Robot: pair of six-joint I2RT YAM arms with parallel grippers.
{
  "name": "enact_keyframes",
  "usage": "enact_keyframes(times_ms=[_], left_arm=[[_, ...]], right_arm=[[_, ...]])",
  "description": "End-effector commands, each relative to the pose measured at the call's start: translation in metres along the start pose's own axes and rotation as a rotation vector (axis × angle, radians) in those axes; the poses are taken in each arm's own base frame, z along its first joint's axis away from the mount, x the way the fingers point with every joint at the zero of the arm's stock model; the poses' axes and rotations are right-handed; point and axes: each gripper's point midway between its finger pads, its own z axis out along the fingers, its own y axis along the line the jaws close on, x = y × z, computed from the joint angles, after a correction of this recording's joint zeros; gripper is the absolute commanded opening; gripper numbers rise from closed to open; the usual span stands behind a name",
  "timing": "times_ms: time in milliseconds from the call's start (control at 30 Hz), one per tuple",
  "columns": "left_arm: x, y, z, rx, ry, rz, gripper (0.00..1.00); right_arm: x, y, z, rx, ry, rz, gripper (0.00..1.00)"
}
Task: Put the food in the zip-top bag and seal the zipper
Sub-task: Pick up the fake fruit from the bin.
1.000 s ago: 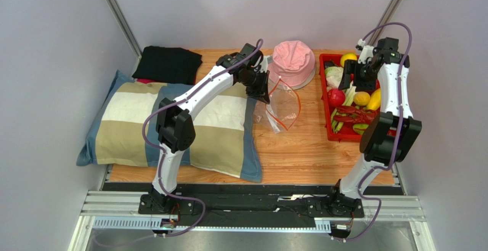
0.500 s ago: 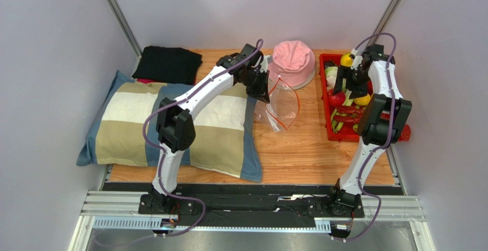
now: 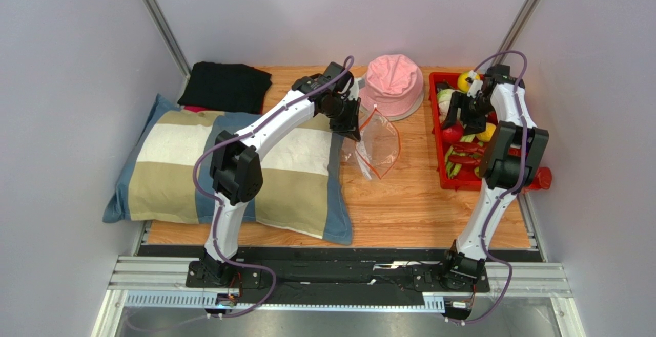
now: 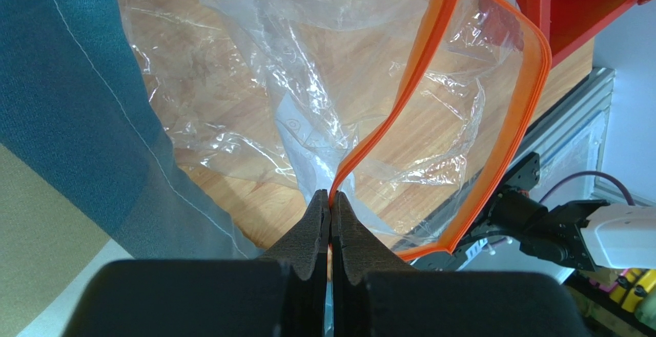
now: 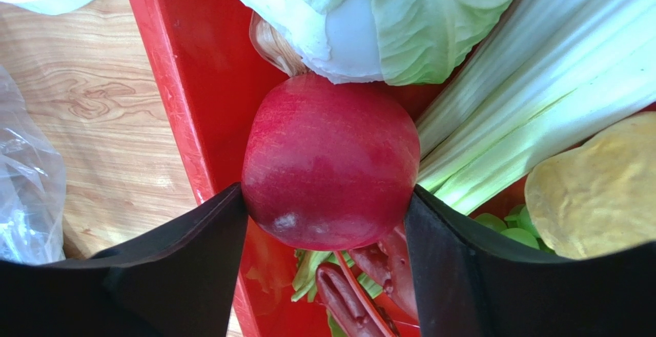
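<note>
Bright even light, soft shadows, all views sharp.

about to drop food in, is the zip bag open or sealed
Open: the zip-top bag has zipper strips bowed apart; the left gripper pinches one.

Top view high, far; wrists close, downward; all share zip-top bag (image 3: 377,149).

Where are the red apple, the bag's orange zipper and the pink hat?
red apple (image 5: 329,164): right wrist view, middle of its red skin.
orange zipper (image 4: 402,106): left wrist view, midway along the strip.
pink hat (image 3: 393,76): top view, its crown.
</note>
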Motion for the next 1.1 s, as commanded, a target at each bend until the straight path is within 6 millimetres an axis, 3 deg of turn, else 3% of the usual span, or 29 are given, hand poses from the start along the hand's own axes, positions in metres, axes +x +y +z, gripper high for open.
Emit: enact_keyframes(times_ms=[0, 100, 300, 367, 400, 467, 500, 567, 633, 800, 900, 1067], left_arm=[[-0.009, -0.007, -0.012, 0.011, -0.042, 0.015, 0.0], [-0.013, -0.011, -0.016, 0.019, -0.052, 0.022, 0.0], [-0.013, -0.015, -0.016, 0.03, -0.039, 0.005, 0.0], [-0.013, -0.017, -0.017, 0.036, -0.04, -0.002, 0.0], [-0.013, -0.017, -0.016, 0.037, -0.038, -0.012, 0.0], [-0.012, -0.019, -0.015, 0.044, -0.035, -0.021, 0.0], [-0.013, -0.019, -0.016, 0.047, -0.037, -0.027, 0.0], [-0.013, -0.021, -0.016, 0.059, -0.036, -0.03, 0.0], [-0.012, -0.023, -0.015, 0.064, -0.031, -0.035, 0.0], [-0.014, -0.036, -0.02, 0.123, -0.023, -0.034, 0.0], [-0.017, -0.047, -0.032, 0.159, -0.033, -0.03, 0.0], [-0.026, -0.066, -0.063, 0.242, -0.065, -0.048, 0.0]], right_arm=[[-0.02, 0.014, -0.035, -0.028, -0.112, -0.04, 0.5], [-0.023, 0.025, -0.065, -0.044, -0.173, -0.063, 0.34], [-0.021, 0.051, -0.123, -0.076, -0.27, -0.141, 0.27], [-0.011, 0.074, -0.138, -0.18, -0.274, -0.158, 0.25], [-0.007, 0.09, -0.156, -0.228, -0.305, -0.178, 0.25], [0.006, 0.125, -0.169, -0.391, -0.317, -0.201, 0.25], [0.011, 0.153, -0.186, -0.485, -0.352, -0.238, 0.26], [0.026, 0.176, -0.19, -0.559, -0.351, -0.265, 0.26], [0.039, 0.213, -0.202, -0.637, -0.378, -0.366, 0.28], [0.081, 0.276, -0.192, -0.686, -0.333, -0.599, 0.3], [0.096, 0.277, -0.169, -0.63, -0.286, -0.658, 0.3], [0.1, 0.258, -0.131, -0.502, -0.225, -0.66, 0.29]])
